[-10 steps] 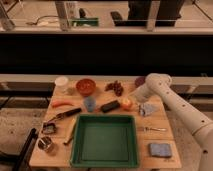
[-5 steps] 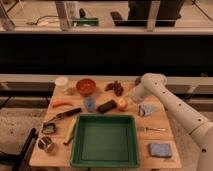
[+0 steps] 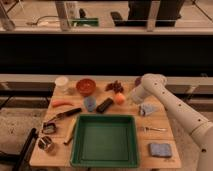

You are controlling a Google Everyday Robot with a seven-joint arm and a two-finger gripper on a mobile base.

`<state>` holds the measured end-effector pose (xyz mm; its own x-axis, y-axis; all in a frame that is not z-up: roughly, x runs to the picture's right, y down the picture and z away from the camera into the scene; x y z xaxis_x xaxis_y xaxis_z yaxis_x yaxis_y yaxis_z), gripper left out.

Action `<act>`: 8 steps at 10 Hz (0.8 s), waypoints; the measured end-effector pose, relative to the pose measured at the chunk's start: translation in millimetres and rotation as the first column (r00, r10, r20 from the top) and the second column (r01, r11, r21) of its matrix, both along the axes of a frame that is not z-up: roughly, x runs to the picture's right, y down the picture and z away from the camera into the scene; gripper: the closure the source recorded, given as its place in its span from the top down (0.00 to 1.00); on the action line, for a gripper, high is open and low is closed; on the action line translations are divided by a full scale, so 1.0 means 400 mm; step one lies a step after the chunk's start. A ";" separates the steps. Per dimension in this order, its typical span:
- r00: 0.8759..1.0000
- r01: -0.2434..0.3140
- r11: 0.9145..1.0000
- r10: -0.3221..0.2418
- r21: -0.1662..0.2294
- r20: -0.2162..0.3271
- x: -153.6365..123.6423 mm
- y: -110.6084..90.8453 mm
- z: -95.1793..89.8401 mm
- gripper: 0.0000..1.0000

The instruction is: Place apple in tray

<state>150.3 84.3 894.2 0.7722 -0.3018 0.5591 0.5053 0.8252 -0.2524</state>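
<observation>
The apple (image 3: 119, 98), small, round and orange-yellow, is on the table behind the tray's far right corner. My gripper (image 3: 126, 97) comes in from the right at the end of the white arm (image 3: 150, 85) and is nearly shut beside the apple. The green tray (image 3: 104, 117) lies at the table's front middle with nothing in it. The apple is outside the tray, a little beyond its far rim.
Near the apple are a black bar (image 3: 105, 105), a blue cup (image 3: 90, 103), dark grapes (image 3: 115, 86) and an orange-red bowl (image 3: 85, 86). A carrot (image 3: 62, 103) and utensils (image 3: 62, 116) lie left. A pale blue item (image 3: 147, 109), a fork (image 3: 152, 129) and a blue sponge (image 3: 160, 149) lie right.
The arm has swung a little to the left. The apple has moved left and slightly back.
</observation>
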 end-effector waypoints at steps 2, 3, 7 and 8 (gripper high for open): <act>1.000 -0.005 0.999 0.005 0.039 0.001 0.009 -0.013 -0.028 0.10; 1.000 -0.009 0.998 0.009 0.067 0.002 0.019 -0.028 -0.060 0.12; 1.000 0.009 0.992 -0.012 0.125 0.020 0.010 -0.107 -0.188 0.53; 0.999 0.019 0.992 -0.023 0.127 0.028 -0.003 -0.108 -0.191 0.60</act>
<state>149.2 41.2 817.7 0.7489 -0.3872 0.5378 0.5283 0.8388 -0.1316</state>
